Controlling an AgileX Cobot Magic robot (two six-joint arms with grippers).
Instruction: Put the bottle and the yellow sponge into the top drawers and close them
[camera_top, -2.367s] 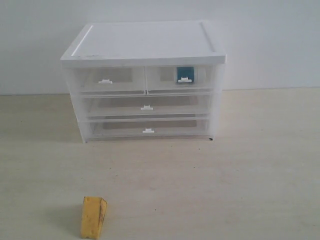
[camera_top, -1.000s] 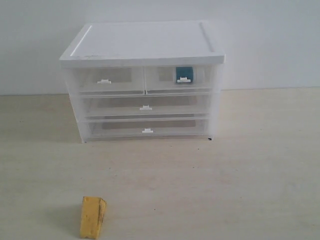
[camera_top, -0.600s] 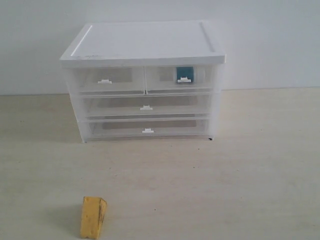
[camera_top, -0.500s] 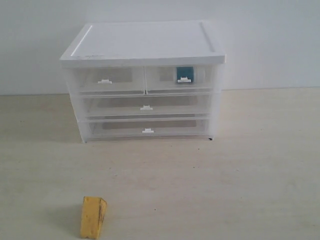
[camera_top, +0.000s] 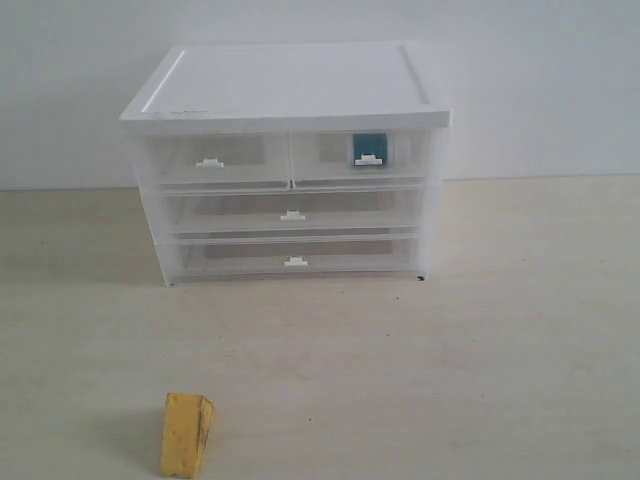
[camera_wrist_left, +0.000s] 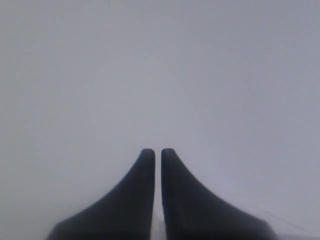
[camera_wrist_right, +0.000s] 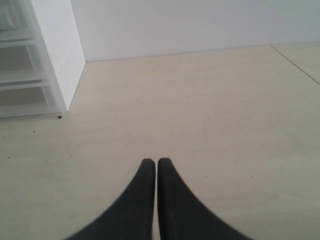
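Yellow sponge (camera_top: 186, 434) is still being left unstowed on the bench (camera_top: 450, 350), bottle (camera_top: 369, 146) being kept in the shut right top drawer (camera_top: 325, 158); left gripper (camera_wrist_left: 156, 152) and right gripper (camera_wrist_right: 152, 162) being held closed, empty.

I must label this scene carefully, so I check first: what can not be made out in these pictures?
- Bottle: exterior view, only a teal patch shows through the cloudy front of the right top drawer; cap and shape unclear.
- Left claw: left wrist view, shut against blank grey; its place cannot be told.
- Cabinet: right wrist view, cut off by the picture's edge.
- Yellow sponge: neither wrist view shows it.
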